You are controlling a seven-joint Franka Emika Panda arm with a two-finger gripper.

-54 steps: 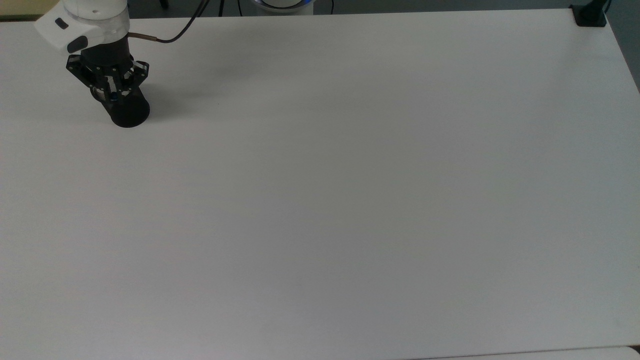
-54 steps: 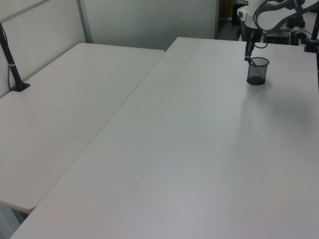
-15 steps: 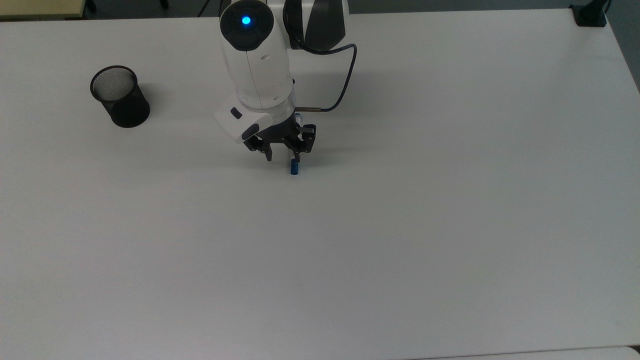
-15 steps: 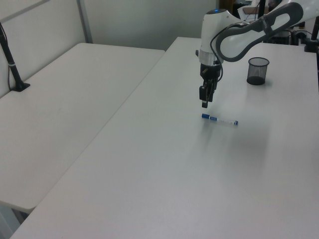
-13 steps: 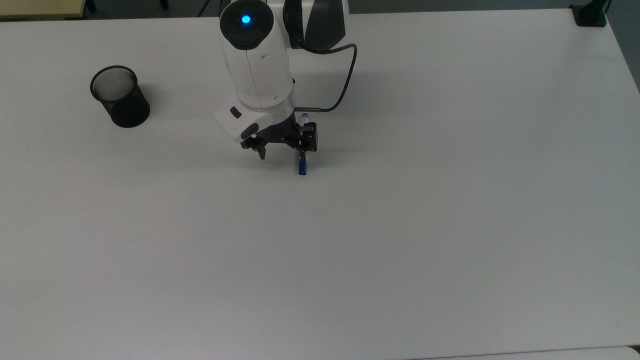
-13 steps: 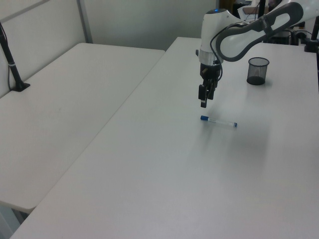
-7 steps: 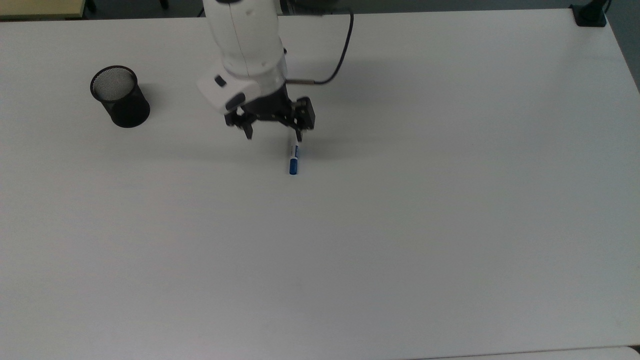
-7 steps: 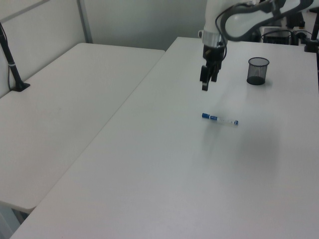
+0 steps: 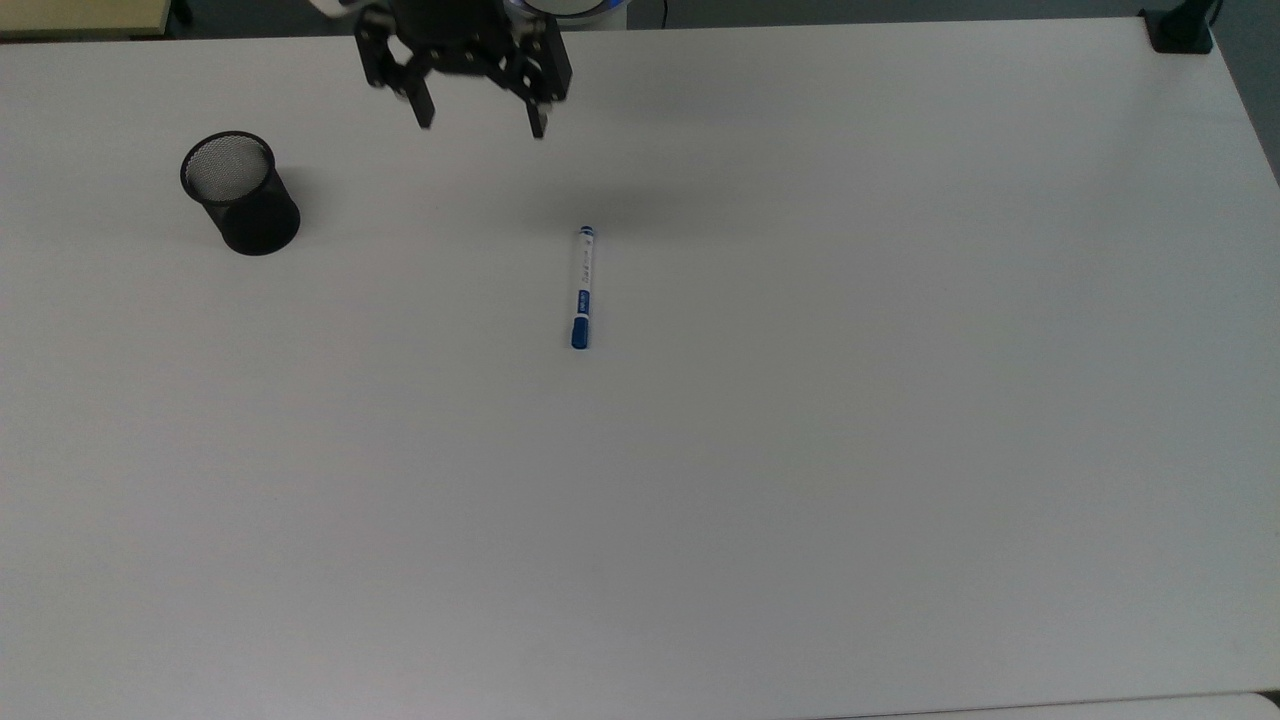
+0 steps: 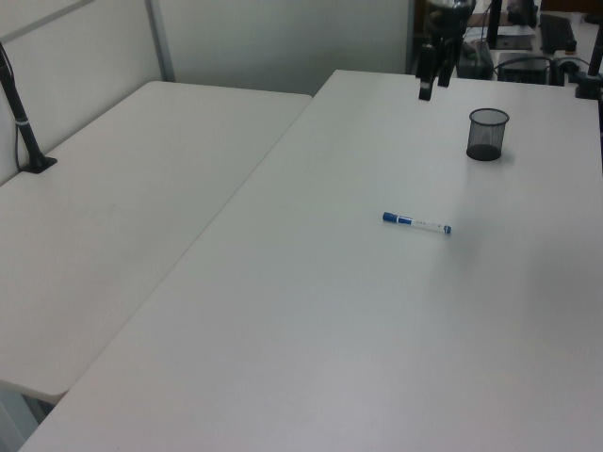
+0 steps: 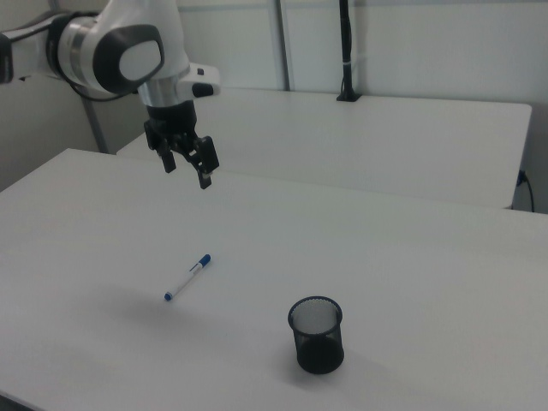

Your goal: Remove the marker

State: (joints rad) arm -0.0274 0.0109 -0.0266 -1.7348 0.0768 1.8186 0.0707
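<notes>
The marker (image 9: pixel 581 288), white-barrelled with a blue cap, lies flat on the white table (image 9: pixel 800 420), away from the black mesh cup (image 9: pixel 240 195). It also shows as the marker (image 10: pixel 416 223) in the left view and the marker (image 11: pixel 188 277) in the right view. My gripper (image 9: pixel 480 120) hangs high above the table near the top view's upper edge, open, with nothing between its fingers. In the right view the gripper (image 11: pixel 186 170) is raised well above and behind the marker. The cup (image 11: pixel 317 334) stands upright and looks empty.
A black clamp base (image 9: pixel 1180 30) sits at the table's far corner in the top view's upper right. A second white table (image 10: pixel 122 217) adjoins on the left view's left, with a black pole mount (image 10: pixel 28 141) on it.
The gripper let go of the marker on the table, then rose and pulled back toward the top view's upper edge. The marker now lies fully uncovered.
</notes>
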